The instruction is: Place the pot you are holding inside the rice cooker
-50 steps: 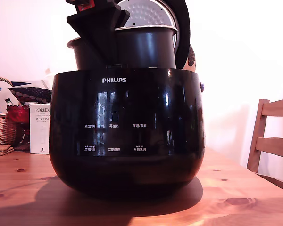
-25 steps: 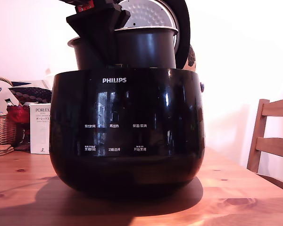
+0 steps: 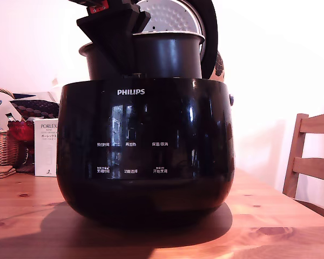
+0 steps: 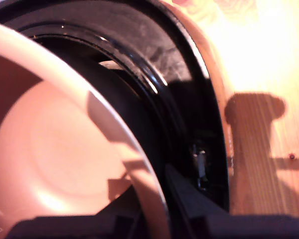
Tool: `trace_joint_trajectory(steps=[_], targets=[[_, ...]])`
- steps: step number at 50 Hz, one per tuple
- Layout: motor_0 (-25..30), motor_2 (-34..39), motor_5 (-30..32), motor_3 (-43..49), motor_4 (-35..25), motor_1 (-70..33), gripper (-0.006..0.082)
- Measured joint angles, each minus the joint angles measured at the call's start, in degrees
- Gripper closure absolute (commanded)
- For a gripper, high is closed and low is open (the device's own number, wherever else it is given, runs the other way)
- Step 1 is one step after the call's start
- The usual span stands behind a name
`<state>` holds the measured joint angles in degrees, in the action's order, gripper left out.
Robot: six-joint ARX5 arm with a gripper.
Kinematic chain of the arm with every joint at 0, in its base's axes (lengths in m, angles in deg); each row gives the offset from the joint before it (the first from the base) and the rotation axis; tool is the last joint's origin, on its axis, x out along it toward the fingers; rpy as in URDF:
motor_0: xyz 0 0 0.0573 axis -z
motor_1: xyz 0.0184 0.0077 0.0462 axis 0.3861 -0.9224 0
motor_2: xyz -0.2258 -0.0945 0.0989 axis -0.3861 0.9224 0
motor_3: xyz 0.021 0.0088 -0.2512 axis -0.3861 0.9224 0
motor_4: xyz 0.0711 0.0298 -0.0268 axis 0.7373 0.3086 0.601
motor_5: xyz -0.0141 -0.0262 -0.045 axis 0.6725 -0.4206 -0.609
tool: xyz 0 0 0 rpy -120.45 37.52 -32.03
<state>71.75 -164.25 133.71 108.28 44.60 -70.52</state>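
The rice cooker (image 3: pixel 146 145) is a large glossy black body marked PHILIPS that fills the middle of the exterior view. Its round lid (image 3: pixel 175 16) stands open behind, showing a dimpled silver plate. The dark matte pot (image 3: pixel 162 56) sits partly down in the cooker's opening, its upper half and flared rim standing above the body. My gripper (image 3: pixel 125 62) comes down from above and is shut on the pot's rim toward the exterior view's left. In the wrist view the pot's inside (image 4: pixel 60 149) looks pinkish, ringed by the cooker's black rim (image 4: pixel 154 84), with my gripper (image 4: pixel 147 219) clamped over the pot's edge.
The cooker stands on a wooden table (image 3: pixel 32 216). At the exterior view's left are a wicker basket (image 3: pixel 2 145) and a white box (image 3: pixel 45 147). A wooden chair (image 3: pixel 310 156) stands at the right edge. A white wall is behind.
The pot and my gripper have shifted very slightly toward the exterior view's right. Their height looks the same.
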Motion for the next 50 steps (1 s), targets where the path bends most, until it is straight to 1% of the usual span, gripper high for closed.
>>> trace_joint_trajectory(steps=[7,13,34,41,50], targets=[[0.0,0.02,0.0,0.0,-0.02,0.0,0.0718],[0.0,0.0,0.0,-0.13,0.02,0.0,0.0698],[0.0,0.02,-0.09,-0.2,0.02,0.0,0.0703],[0.0,0.0,-0.22,-0.44,0.15,0.0,0.0656],[0.0,0.0,-0.26,-0.52,0.2,0.0,0.0655]])
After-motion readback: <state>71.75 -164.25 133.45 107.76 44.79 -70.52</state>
